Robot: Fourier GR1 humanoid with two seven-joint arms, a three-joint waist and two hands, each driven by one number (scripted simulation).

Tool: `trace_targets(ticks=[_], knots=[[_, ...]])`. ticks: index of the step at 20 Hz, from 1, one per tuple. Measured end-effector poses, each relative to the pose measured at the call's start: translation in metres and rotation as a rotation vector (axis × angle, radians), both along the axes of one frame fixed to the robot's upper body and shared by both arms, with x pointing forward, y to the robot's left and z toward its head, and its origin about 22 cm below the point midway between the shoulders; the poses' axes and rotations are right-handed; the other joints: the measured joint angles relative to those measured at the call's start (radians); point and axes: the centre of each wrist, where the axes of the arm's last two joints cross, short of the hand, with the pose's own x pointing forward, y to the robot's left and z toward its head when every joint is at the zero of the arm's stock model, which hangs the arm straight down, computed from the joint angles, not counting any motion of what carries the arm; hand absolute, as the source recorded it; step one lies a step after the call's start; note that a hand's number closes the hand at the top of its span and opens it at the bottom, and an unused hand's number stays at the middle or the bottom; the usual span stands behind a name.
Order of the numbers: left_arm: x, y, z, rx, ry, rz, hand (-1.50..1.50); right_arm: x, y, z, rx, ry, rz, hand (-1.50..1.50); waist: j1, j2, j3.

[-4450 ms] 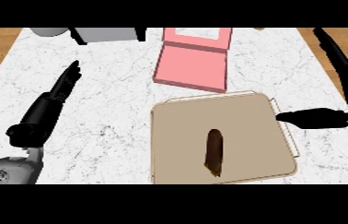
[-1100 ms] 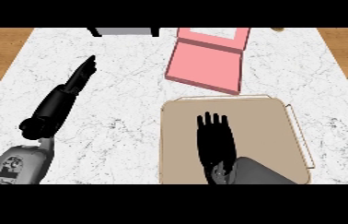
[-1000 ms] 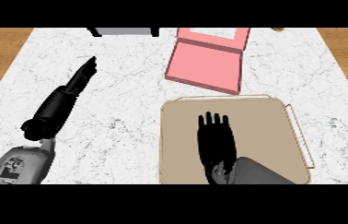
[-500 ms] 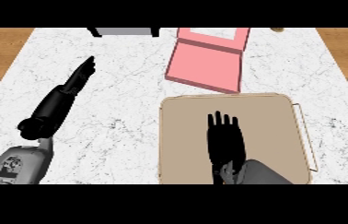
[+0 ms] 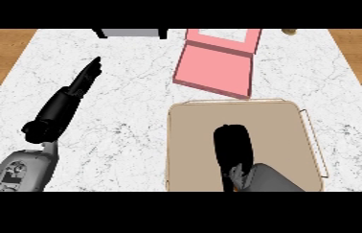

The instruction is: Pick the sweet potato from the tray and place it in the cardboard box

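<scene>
While curled, right hand (image 5: 233, 148) (over tray (image 5: 191, 131))

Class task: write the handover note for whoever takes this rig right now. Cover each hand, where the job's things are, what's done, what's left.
Right hand: over the tray, fingers together; it hides the sweet potato, so a grip cannot be confirmed.
Left hand: open, resting at the left of the counter.
Box: pink, open, beyond the tray; no potato visible inside.
Done: reach to the tray.
Left: secure the potato, lift, place it in the box.
</scene>
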Motion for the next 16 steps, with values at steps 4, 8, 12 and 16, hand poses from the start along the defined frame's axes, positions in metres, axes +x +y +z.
trace_targets(ticks=[4,8,12,16], knots=[[-0.003,0.001,-0.002,0.002,-0.003,-0.004,0.00,-0.006,-0.001,-0.001,-0.022,-0.058,0.042,1.50,0.001,-0.001,-0.001],[-0.002,0.001,-0.003,-0.004,0.000,-0.007,0.00,-0.007,0.008,0.002,-0.009,-0.116,0.125,1.50,0.003,0.003,0.002],[0.002,-0.008,0.000,-0.004,-0.016,-0.039,0.00,-0.016,0.053,0.022,0.195,-0.135,0.383,1.50,0.040,0.019,0.007],[0.006,-0.016,0.005,-0.002,-0.020,-0.066,0.00,-0.024,0.090,0.047,0.436,-0.176,0.663,1.50,0.066,0.029,0.010]])
